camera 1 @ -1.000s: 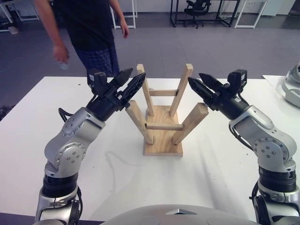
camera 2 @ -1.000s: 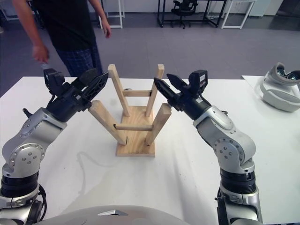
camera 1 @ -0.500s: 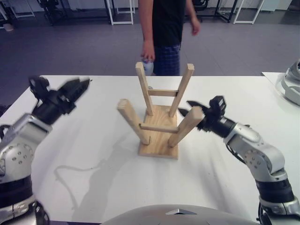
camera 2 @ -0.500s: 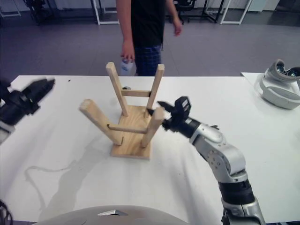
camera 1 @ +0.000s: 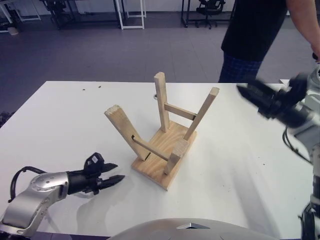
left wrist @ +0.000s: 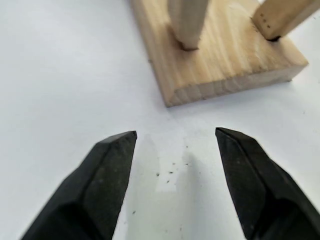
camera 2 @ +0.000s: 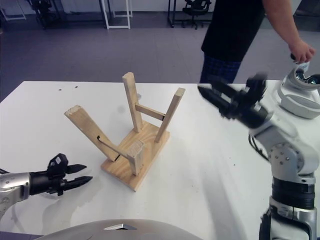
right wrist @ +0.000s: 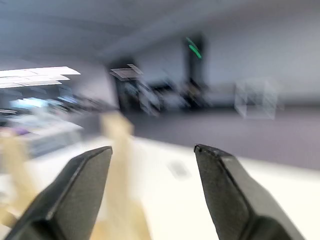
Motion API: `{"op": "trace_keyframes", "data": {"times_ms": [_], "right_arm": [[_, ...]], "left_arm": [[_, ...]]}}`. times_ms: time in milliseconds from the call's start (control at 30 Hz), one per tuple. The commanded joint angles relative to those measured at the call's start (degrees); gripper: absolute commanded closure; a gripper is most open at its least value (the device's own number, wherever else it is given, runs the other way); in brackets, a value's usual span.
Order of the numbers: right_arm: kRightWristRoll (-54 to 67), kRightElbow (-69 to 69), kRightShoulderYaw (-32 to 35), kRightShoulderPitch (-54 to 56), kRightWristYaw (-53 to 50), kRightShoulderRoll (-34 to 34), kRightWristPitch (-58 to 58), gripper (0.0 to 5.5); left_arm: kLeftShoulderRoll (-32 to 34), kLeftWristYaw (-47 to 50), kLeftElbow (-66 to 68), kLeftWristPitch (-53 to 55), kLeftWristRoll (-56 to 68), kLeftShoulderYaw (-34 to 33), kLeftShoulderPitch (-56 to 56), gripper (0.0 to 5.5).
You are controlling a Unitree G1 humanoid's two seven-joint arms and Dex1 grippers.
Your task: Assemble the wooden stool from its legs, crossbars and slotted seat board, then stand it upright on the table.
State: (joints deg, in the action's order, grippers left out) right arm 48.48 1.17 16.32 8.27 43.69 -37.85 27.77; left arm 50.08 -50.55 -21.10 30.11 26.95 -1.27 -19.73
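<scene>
— So, nearest first: what sits at the lower left of the frame?
— The left gripper [camera 1: 119, 171], low over the white table [camera 1: 60, 115], slanting down and pointing right toward the stool [camera 1: 165, 135]. Its two black fingers [left wrist: 107, 170] stand apart with nothing between them; the wrist view shows bare tabletop in the gap.
— Touching the wood?
— No. It is near the stool but apart from it; a corner of the seat board [left wrist: 225, 60] lies just beyond the fingertips.
— And the stool itself?
— In the middle of the frame, upside down. The seat board rests flat on the table, turned so that one corner points to the lower edge of the frame, and all four legs rise from it. The near left leg [camera 1: 121, 129] leans out toward the upper left; the near right leg [camera 1: 175, 156] looks short from this angle. A crossbar [camera 1: 150, 148] joins those two. Behind them the two far legs [camera 1: 161, 102] stand taller and splayed, with a second crossbar [camera 1: 179, 111] between them.
— Where is the other arm?
— The right gripper [right wrist: 152, 148] hangs raised at the upper right of the frame, above the table and well apart from the stool, blurred in the head views. Its wrist view shows both fingers [right wrist: 75, 200] spread wide, holding nothing.
— Anything farther back?
— A white headset [camera 2: 295, 97] lies on the table at the right edge
</scene>
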Motion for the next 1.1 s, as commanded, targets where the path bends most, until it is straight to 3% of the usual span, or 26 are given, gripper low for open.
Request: {"op": "trace_keyframes", "data": {"times_ms": [33,200,300,400,467,567,667,867,967,1100], "right_arm": [[-13.9,-20.43,-4.67,9.83,-8.21,8.48,-11.66,2.43],[-37.3,-54.72,-18.46,26.6,-13.56,17.7,-31.55,2.43],[-46.8,-66.39,-24.82,31.35,-14.33,22.87,-40.04,2.43],[-53.13,-71.09,-29.49,30.54,-8.28,23.55,-46.56,2.43],[-51.51,-71.14,-28.51,27.77,2.83,21.04,-48.41,2.43],[-47.42,-68.26,-25.78,22.87,15.53,16.45,-49.04,2.43],[-44.29,-61.57,-24.0,17.6,18.72,14.02,-48.61,2.43],[-43.28,-40.7,-19.0,1.44,5.35,7.85,-39.76,2.43],[-44.5,-28.86,-17.67,-7.38,-0.19,6.45,-36.06,2.43],[-44.71,-12.12,-18.4,-16.87,-3.62,5.72,-29.36,2.43]], "left_arm": [[1.02,-0.19,0.83,-0.2,-4.46,3.4,2.93,2.6],[1.8,-1.35,3.2,-0.48,-7.2,5.33,4.61,2.6],[2.65,-2.31,5.85,-1.6,-9.74,6.81,6.3,2.6],[0.08,-1.08,9.98,-4.0,-12.32,8.8,9.99,2.6],[-4.8,1.79,14.16,-6.54,-14.53,10.93,14.12,2.6],[-13.53,4.98,21.47,-9.33,-15.08,12.43,21.48,2.6],[-19.76,8.12,29.27,-12.07,-15.99,12.17,26.54,2.6],[-19.21,14.91,34.35,-19.74,-16.43,1.76,22.88,2.6],[-17.13,14.43,23.9,-20.27,-15.25,-2.12,12.31,2.6],[-18.24,15.22,7.61,-15.72,-16.6,2.96,1.6,2.6]]}}
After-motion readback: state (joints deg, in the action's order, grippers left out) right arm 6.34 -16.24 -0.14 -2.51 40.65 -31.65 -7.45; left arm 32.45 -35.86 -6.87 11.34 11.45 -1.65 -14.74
